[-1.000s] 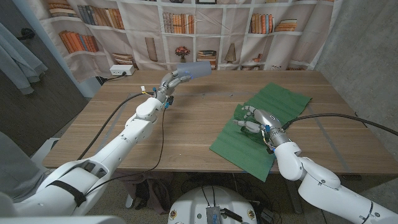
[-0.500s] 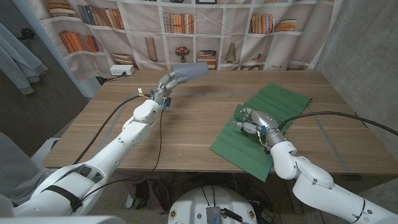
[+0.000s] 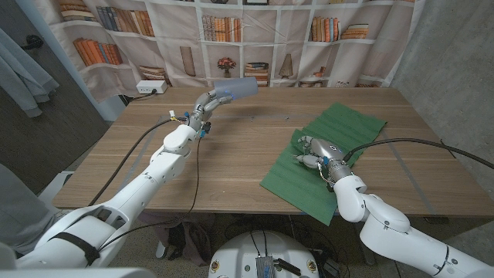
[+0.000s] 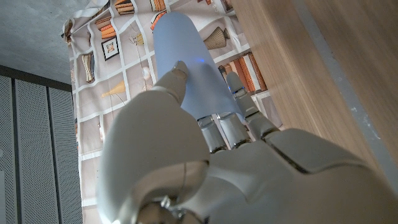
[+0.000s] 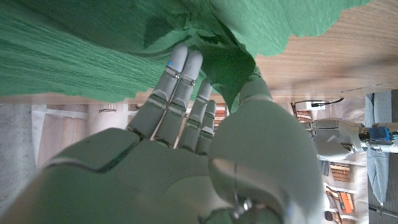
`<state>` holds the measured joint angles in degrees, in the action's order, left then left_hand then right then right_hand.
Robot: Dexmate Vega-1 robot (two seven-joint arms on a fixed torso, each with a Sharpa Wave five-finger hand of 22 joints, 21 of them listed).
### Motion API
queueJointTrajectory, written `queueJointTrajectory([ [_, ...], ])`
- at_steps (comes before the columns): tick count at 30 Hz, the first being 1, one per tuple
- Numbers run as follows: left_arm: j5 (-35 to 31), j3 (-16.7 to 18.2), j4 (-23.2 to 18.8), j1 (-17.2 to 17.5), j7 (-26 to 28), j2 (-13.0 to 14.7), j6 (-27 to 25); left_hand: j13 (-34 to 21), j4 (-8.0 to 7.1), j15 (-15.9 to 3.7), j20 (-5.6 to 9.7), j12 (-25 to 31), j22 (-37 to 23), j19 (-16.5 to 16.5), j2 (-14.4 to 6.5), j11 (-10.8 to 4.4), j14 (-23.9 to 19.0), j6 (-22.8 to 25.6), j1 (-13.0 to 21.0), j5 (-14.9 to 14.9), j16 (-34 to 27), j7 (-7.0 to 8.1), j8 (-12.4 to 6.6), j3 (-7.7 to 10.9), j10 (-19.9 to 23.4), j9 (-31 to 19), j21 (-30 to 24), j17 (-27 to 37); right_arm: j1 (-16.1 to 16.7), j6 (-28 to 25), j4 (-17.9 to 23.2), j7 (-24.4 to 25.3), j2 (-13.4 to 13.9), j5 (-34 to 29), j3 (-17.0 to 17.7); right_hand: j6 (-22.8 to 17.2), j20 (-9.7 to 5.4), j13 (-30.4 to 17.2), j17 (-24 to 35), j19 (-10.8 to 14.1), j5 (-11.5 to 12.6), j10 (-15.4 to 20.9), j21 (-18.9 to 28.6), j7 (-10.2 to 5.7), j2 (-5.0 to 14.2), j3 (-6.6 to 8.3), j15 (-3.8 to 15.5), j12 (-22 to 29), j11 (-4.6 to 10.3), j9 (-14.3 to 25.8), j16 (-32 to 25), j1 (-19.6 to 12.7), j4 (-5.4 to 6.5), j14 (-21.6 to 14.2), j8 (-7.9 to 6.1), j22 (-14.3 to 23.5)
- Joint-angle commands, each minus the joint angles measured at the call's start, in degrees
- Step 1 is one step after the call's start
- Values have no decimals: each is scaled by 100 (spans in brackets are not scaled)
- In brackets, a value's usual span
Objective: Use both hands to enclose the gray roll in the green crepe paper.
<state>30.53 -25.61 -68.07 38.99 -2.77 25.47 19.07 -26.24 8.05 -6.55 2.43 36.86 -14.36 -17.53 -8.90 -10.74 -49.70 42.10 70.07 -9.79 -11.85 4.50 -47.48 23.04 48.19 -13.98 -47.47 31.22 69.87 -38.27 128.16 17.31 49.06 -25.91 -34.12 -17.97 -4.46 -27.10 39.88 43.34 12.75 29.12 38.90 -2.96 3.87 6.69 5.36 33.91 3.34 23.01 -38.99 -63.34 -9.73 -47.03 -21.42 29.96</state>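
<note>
My left hand (image 3: 207, 101) holds the gray roll (image 3: 234, 89) up in the air over the table's far side, with the roll pointing right. In the left wrist view the fingers (image 4: 224, 124) wrap the pale roll (image 4: 183, 59) from below. The green crepe paper (image 3: 340, 127) lies spread on the table's right half. My right hand (image 3: 314, 150) sits at the sheet's left edge. The right wrist view shows the thumb and fingers (image 5: 183, 74) still part open at a raised fold of the green paper (image 5: 231, 65).
A white power strip (image 3: 150, 87) lies at the table's far left corner. A black cable (image 3: 409, 142) crosses the table's right side behind my right arm. Bare wood (image 3: 231, 154) lies between the two hands. A bookshelf-print curtain (image 3: 262, 31) hangs behind.
My right hand's fingers have curled in and gathered the paper's left edge into a fold. The left hand with the roll has stayed almost still.
</note>
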Motion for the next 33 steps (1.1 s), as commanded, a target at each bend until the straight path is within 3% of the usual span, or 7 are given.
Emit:
queueJointTrajectory([
  [1, 31, -20, 93, -37, -147, -2, 65, -12, -16, -705, 132, 37, 12, 4, 21, 0, -41, 43, 43, -22, -8, -7, -31, 63, 46, -27, -54, 13, 26, -40, -37, 163, -74, 261, 27, -274, -756, -106, 254, 266, 118, 34, 572, -67, 44, 185, 806, 116, 27, 123, -210, -509, -26, -225, -108, 426],
  [7, 42, -13, 77, -4, -130, -7, 71, 6, -13, -703, 135, 36, 29, 10, 22, -1, -40, 49, 49, -20, -8, -7, -39, 63, 51, -32, -80, 18, 115, 287, -121, 394, -62, 460, 136, -1172, -785, -210, 415, 711, 438, 536, 1308, -352, 74, 517, 813, 368, 192, 327, -225, -1394, -22, -819, -478, 600],
  [9, 51, -9, 68, 10, -126, -10, 74, 1, -15, -700, 127, 36, 33, 11, 20, -2, -39, 39, 47, -20, -7, -12, -35, 63, 37, -30, -87, 18, 152, 418, -159, 497, -69, 511, 175, -1619, -799, -211, 444, 794, 686, 852, 1586, -378, 109, 619, 806, 447, 225, 347, -189, -1562, 3, -1065, -622, 666],
  [13, 51, -9, 31, 42, -102, -6, 62, 8, -16, -700, 133, 40, 51, 29, 19, 3, -37, 47, 48, -19, -4, -17, -31, 63, 37, -15, -107, 21, 257, 784, -266, 754, -84, 627, 284, -2472, -829, 41, 318, 771, 1284, 1552, 1933, -414, 205, 894, 784, 404, 204, 137, 30, -1768, 21, -1432, -710, 661],
  [17, 53, -7, -17, 75, -79, 2, 45, 21, -17, -701, 133, 42, 66, 38, 19, -1, -29, 59, 49, -18, 0, -19, -24, 65, 48, 7, -128, 22, 359, 1169, -361, 884, -96, 853, 430, -3145, -847, 126, 246, 870, 1806, 2034, 2043, -367, 135, 1159, 775, 389, 262, -111, 208, -1856, -13, -1635, -716, 510],
  [22, 55, -8, -64, 103, -63, 10, 29, 25, -13, -706, 131, 41, 78, 46, 19, 12, -33, 56, 56, -18, -3, -24, -13, 66, 37, 24, -145, 27, 509, 1576, -433, 1011, -182, 1229, 667, -3430, -865, 175, 204, 937, 2065, 2080, 2088, -337, 46, 1345, 766, 275, 268, -323, 356, -1946, -32, -1692, -613, 386],
  [33, 63, -23, -117, 142, -56, -11, 27, 14, -13, -702, 131, 56, 109, 63, 21, -1, -26, 62, 60, -17, -1, -25, -9, 66, 24, 40, -191, 35, 803, 2018, -299, 1243, -380, 1869, 1207, -3615, -878, 362, 118, 894, 2030, 2155, 2063, -295, 14, 1493, 757, 83, 236, -580, 574, -2027, -17, -1690, -425, 214],
])
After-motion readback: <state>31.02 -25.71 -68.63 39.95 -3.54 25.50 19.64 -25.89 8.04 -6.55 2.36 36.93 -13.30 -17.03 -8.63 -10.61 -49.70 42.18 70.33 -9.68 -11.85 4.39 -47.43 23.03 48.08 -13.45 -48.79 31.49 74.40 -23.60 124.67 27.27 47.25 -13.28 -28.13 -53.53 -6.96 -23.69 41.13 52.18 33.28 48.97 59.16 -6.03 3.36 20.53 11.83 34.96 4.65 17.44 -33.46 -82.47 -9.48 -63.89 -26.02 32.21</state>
